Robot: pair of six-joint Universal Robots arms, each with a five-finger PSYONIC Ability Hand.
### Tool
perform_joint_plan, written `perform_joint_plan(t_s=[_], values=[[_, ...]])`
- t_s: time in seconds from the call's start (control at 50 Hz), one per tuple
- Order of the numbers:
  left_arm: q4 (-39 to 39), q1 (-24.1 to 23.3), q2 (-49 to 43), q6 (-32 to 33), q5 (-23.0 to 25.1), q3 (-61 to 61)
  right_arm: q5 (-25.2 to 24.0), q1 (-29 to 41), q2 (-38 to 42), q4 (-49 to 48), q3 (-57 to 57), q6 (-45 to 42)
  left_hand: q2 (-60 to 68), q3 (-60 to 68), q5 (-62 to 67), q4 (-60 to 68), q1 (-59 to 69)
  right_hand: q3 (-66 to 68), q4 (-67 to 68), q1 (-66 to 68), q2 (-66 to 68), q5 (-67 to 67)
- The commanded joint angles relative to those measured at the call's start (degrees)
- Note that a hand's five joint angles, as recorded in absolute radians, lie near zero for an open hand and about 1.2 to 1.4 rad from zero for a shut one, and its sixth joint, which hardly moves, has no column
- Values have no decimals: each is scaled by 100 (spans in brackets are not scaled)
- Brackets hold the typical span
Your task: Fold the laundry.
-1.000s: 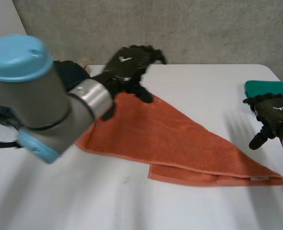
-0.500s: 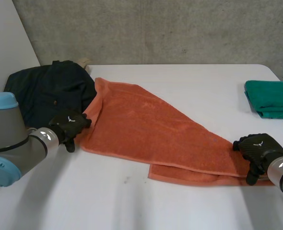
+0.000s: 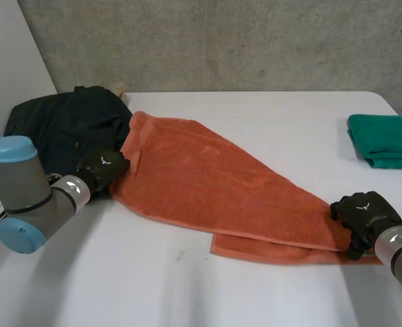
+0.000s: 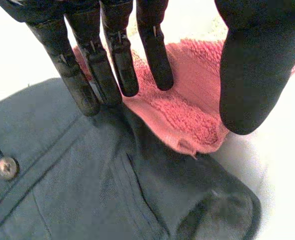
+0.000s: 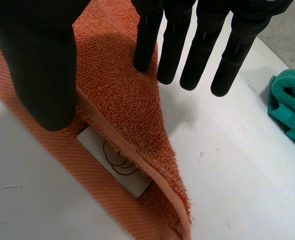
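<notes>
Orange towel [image 3: 208,184], tip under right hand [image 3: 363,211]

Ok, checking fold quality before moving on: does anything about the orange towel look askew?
Yes. The orange towel is folded askew: the lower layer sticks out past the top one near the right hand. Its other corner touches the dark garment by the left hand.

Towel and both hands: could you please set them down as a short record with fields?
towel: orange, folded to a long triangle on the table
left hand: open, fingers straight, at the towel's corner beside the dark garment
right hand: open, fingers straight, over the towel's pointed end, by its white label
green cloth: folded, apart from the towel
</notes>
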Motion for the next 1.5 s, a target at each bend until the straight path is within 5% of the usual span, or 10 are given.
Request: perform_joint_plan(t_s=[0.02, 0.24, 0.36, 0.66, 0.82, 0.9, 0.98, 1.06, 1.32, 1.5], values=[[-10, -68, -9, -2, 23, 98, 0, -1, 7, 6, 6, 0, 412, 418, 546, 415, 397, 559, 565, 568, 578, 565], [-1, -129, -61, -90, 23, 265, 0, -36, 33, -3, -3, 0, 496, 502, 630, 499, 481, 559, 565, 568, 578, 565], [-45, -156, -272, -475, 5, 450, 9, -71, 24, 6, -12, 35, 3918, 3924, 4052, 3921, 3903, 559, 565, 568, 578, 565], [-98, -165, 527, -1513, -47, 107, 9, -80, 16, 137, -135, 27, 3925, 3931, 4059, 3928, 3910, 492, 498, 501, 511, 498], [-843, -77, 1053, -1619, -82, -51, -26, -115, -55, 673, -257, -17, 3925, 3931, 4059, 3928, 3910, 559, 564, 567, 578, 564], [-1301, -59, 1676, -1680, -118, -226, -35, -176, -46, 929, -389, -44, 3925, 3931, 4059, 3928, 3910, 1416, 1421, 1424, 1434, 1421], [-1408, -85, 2451, -1891, -118, -429, 0, -273, 164, 1017, -573, -385, 3925, 3931, 4059, 3928, 3910, 4525, 4530, 4533, 4543, 4530], [-1408, -94, 3067, -2172, -109, -605, 44, -440, 341, 1017, -776, -606, 3925, 3931, 4059, 3928, 3910, 4540, 4546, 4548, 4559, 4545], [-1416, -50, 4139, -2348, -135, -930, 9, -546, -1496, 1324, -1321, -632, 3925, 3931, 4059, 3928, 3910, 4540, 4546, 4548, 4559, 4545], [-1408, -50, 4535, -2630, -127, -904, -132, -537, -2322, 3002, -2586, -685, 3925, 3931, 4059, 3928, 3910, 4540, 4546, 4548, 4559, 4545]])
